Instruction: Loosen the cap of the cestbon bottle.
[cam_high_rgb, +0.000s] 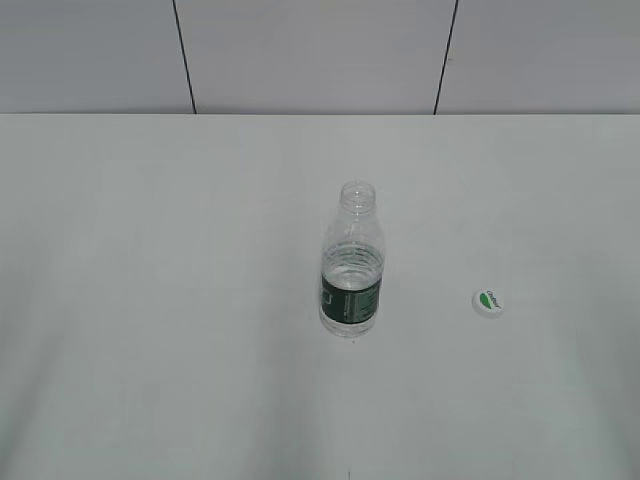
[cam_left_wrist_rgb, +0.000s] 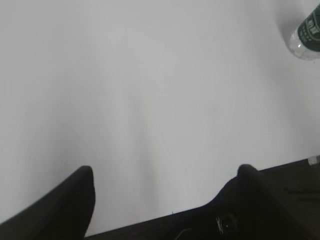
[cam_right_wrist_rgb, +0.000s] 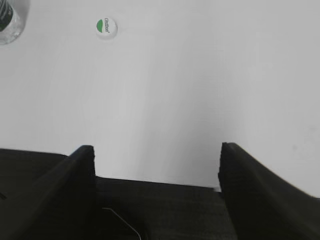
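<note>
The cestbon bottle (cam_high_rgb: 352, 262) stands upright in the middle of the white table, clear with a dark green label band, its threaded neck bare. Its base shows in the left wrist view (cam_left_wrist_rgb: 305, 35) and the right wrist view (cam_right_wrist_rgb: 7, 22). The cap (cam_high_rgb: 488, 302) lies flat on the table to the bottle's right, white with a green half; it also shows in the right wrist view (cam_right_wrist_rgb: 105, 27). My left gripper (cam_left_wrist_rgb: 165, 172) is open and empty, far from the bottle. My right gripper (cam_right_wrist_rgb: 156, 150) is open and empty, well short of the cap. Neither arm shows in the exterior view.
The white table (cam_high_rgb: 150, 300) runs back to a pale wall with two dark vertical seams (cam_high_rgb: 185, 55). A dark edge lies under each gripper in the wrist views.
</note>
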